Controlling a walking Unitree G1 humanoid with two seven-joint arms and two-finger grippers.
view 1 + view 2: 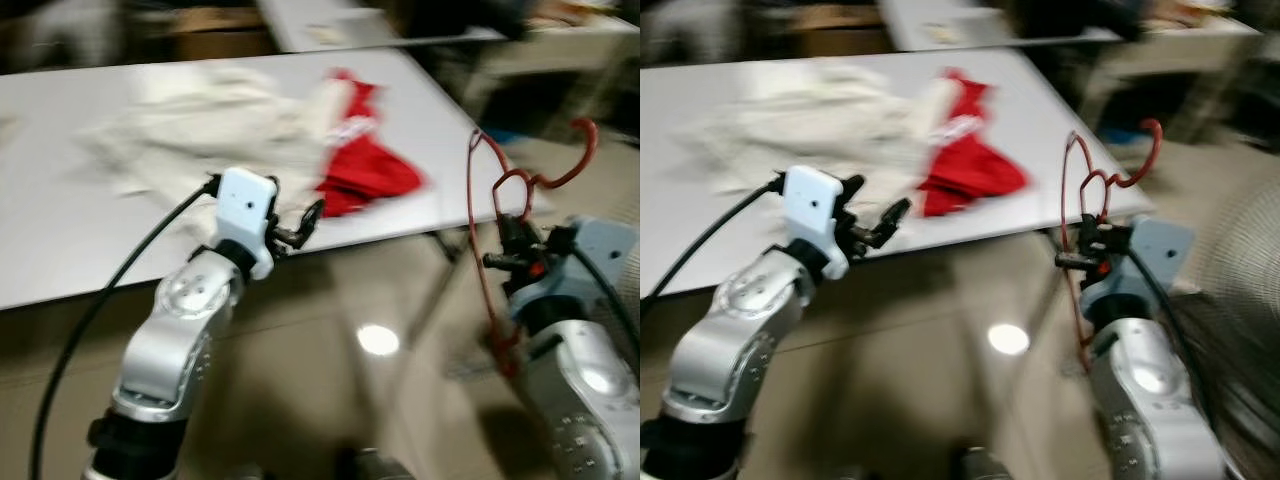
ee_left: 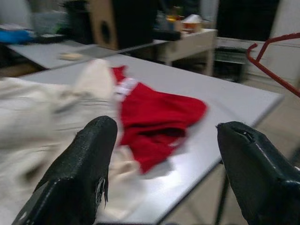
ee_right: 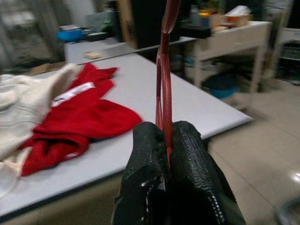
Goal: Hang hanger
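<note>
A red wire hanger [image 1: 488,215] stands upright off the table's right corner, hook [image 1: 1152,140] at the top, with my right gripper [image 3: 167,140] shut on its wire. On the grey table [image 1: 60,230] lie a red garment [image 1: 365,165] and a cream garment [image 1: 200,125], spread toward the near edge. My left gripper [image 2: 161,159] is open just before that edge, pointing at the red garment [image 2: 157,115], nothing between its fingers [image 2: 79,178].
A second grey table [image 1: 340,25] and a dark cabinet stand behind. A pale wooden desk [image 3: 225,40] stands off to the right with a blue object beneath. The tiled floor [image 1: 380,340] shows a light reflection. A fan grille [image 1: 1235,300] sits at the right edge.
</note>
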